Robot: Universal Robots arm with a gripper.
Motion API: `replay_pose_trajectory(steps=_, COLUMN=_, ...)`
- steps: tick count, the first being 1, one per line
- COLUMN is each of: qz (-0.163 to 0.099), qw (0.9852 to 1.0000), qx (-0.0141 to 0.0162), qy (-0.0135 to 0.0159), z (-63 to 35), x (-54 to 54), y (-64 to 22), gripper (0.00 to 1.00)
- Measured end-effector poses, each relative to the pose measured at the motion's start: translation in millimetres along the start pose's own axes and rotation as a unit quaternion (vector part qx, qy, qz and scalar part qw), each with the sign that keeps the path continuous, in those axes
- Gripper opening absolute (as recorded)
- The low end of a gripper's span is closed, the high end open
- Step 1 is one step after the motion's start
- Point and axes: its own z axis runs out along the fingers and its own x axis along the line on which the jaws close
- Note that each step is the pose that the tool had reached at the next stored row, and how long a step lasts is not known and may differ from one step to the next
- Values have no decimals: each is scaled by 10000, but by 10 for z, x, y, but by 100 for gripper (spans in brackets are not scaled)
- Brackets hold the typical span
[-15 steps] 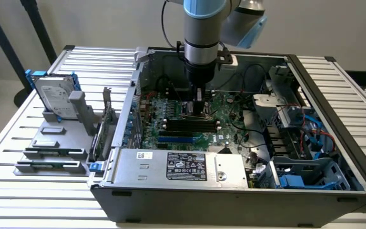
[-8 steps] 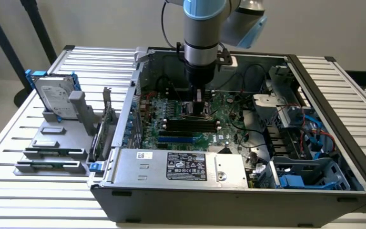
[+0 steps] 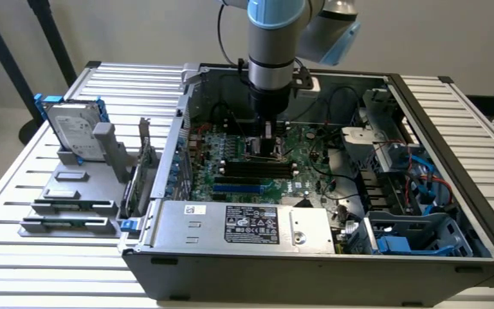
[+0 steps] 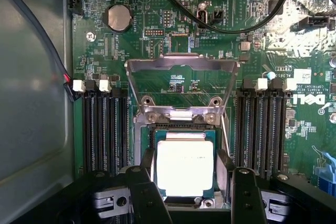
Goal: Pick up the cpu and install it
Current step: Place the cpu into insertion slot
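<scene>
The cpu [image 4: 185, 167], a flat square chip with a shiny silver top and a thin green rim, lies level in the socket [image 4: 144, 139] on the green motherboard [image 4: 136, 51]. The socket's metal load plate [image 4: 181, 64] stands swung up behind it. My gripper [image 4: 186, 158] hangs straight over the socket with its two black fingers [image 4: 148, 157] against opposite edges of the chip. In the exterior view the gripper [image 3: 269, 147] reaches down into the open computer case [image 3: 316, 257], low over the board.
Black memory slots [image 4: 102, 129] flank the socket on both sides. Black cables [image 4: 236, 24] arc over the board. A power supply [image 3: 247, 225] fills the case's near side. Outside the case, a hard drive in a blue frame [image 3: 71, 129] and memory sticks [image 3: 67, 224] sit on a grey holder.
</scene>
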Motion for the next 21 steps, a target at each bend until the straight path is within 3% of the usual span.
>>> replay_pose_trajectory(steps=3, qz=3, qw=10000, qx=13, qy=-1, z=8, x=0, y=-1, gripper=55)
replay_pose_trajectory(steps=16, qz=4, qw=10000, qx=14, qy=-1, z=28, x=38, y=-2, gripper=55)
replay_pose_trajectory(steps=21, qz=3, qw=10000, qx=13, qy=-30, z=35, x=54, y=-3, gripper=55)
